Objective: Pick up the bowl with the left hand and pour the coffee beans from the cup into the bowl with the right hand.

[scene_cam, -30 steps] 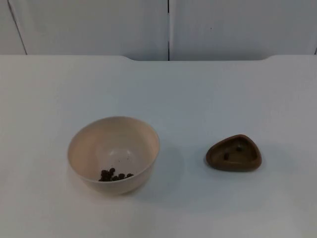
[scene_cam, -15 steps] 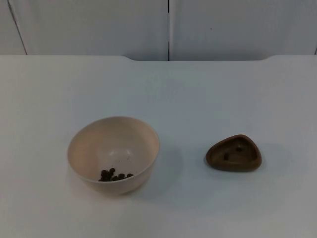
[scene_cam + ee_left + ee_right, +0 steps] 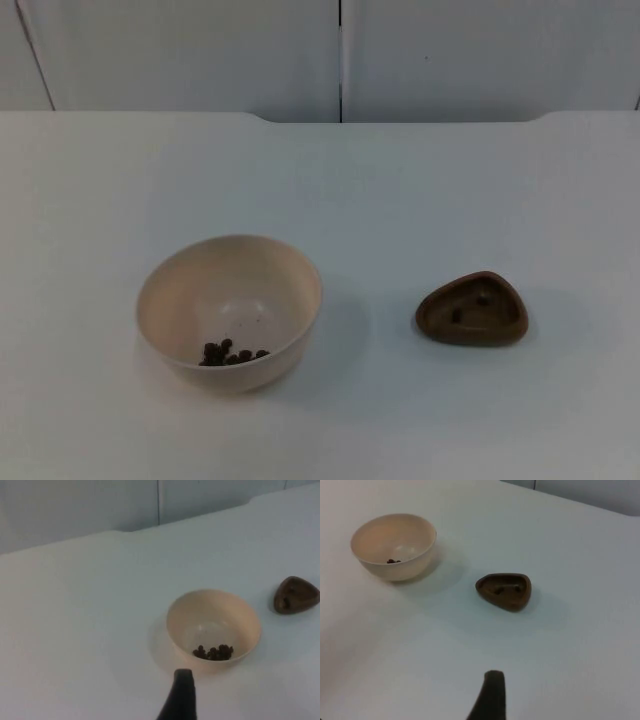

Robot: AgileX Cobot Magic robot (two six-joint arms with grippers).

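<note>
Cream bowl (image 3: 229,312) stands upright on the white counter (image 3: 400,200), with a small heap of coffee beans (image 3: 232,353) at its bottom. A brown, rounded-triangle cup (image 3: 472,309) sits well apart from it, toward the right arm's side, holding a couple of beans. In the left wrist view, the left gripper (image 3: 180,700) hangs above the counter just short of the bowl (image 3: 213,630), touching nothing. In the right wrist view, the right gripper (image 3: 490,697) is above bare counter, apart from the cup (image 3: 504,590). Whether either gripper is spread or pressed together cannot be told.
</note>
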